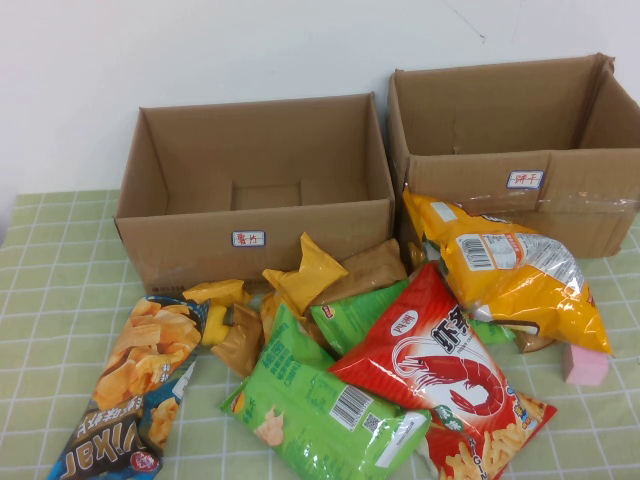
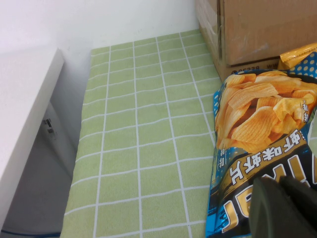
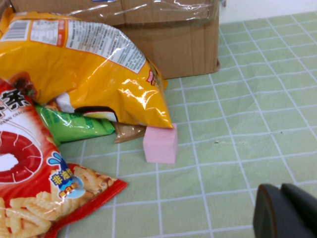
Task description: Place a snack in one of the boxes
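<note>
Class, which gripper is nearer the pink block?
Right. The right gripper hangs short of the pink block; the left gripper is in front of the crisp bag.

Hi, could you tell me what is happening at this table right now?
Nothing is being handled yet. A pile of snack bags, including a red shrimp cracker bag and a blue chip bag, lies on the table in front of two open cardboard boxes, both apparently empty. The left gripper hovers by the blue chip bag; the right gripper hovers near a pink block.
</note>
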